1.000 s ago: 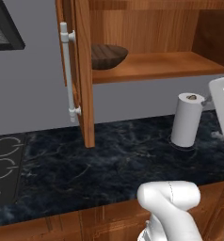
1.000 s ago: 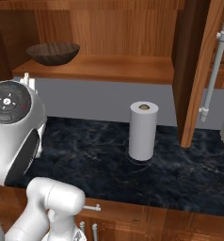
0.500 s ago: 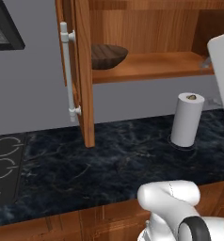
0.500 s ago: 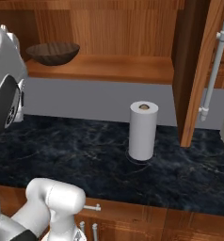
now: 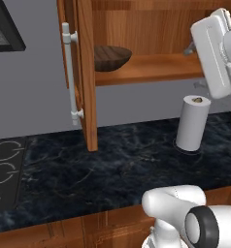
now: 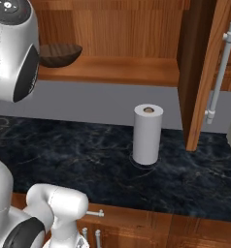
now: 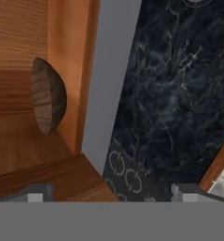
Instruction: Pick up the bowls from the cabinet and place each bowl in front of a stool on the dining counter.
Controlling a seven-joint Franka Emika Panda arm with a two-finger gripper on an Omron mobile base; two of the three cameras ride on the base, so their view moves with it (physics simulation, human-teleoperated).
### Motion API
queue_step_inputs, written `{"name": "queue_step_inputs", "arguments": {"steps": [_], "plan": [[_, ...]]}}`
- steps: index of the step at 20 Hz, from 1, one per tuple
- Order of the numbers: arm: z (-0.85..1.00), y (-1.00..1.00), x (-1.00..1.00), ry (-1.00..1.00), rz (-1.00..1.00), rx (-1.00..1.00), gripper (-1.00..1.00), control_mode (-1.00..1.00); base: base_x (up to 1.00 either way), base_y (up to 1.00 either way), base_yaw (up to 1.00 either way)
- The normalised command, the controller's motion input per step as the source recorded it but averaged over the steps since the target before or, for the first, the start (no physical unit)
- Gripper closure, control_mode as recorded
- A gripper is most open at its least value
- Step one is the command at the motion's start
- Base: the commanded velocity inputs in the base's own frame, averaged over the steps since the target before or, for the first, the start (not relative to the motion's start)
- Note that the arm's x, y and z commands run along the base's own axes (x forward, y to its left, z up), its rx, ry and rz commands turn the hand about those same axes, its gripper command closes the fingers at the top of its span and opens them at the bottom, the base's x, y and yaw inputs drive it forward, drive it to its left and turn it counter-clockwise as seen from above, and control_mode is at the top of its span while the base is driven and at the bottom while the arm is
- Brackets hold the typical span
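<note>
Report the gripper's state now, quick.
Gripper: open, holding nothing; the dark wooden bowl sits untouched on the cabinet shelf.

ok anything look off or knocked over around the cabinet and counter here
Nothing stands out. The dark wooden bowl sits upright on the cabinet shelf, the cabinet doors hang open, and the paper towel roll stands straight on the black marble counter. No spills or damage.

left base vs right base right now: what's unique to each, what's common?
Left base: the cabinet's left door with its silver bar handle.
Right base: the cabinet's right door, handle facing the camera, plus drawer pulls below the counter edge.
Both: part of the cooktop at the counter's left end, the dark wooden bowl on the cabinet shelf, the paper towel roll, the black marble counter.
</note>
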Motion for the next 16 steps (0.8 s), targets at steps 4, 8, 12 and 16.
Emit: {"name": "queue_step_inputs", "arguments": {"steps": [4, 8, 12, 16], "plan": [[-0.14, 0.47, 0.77, 0.0, 0.07, 0.0, -1.0, -1.0, 0.0, 0.0, 0.0], [-0.11, 0.47, 0.79, 0.0, 0.03, 0.0, -1.0, -1.0, 0.0, 0.0, 0.0], [-0.1, 0.24, 0.85, 0.0, 0.0, 0.0, -1.0, -1.0, 0.0, 0.0, 0.0], [-0.15, 0.03, 0.85, 0.0, 0.0, 0.0, -1.0, -1.0, 0.0, 0.0, 0.0]]}}
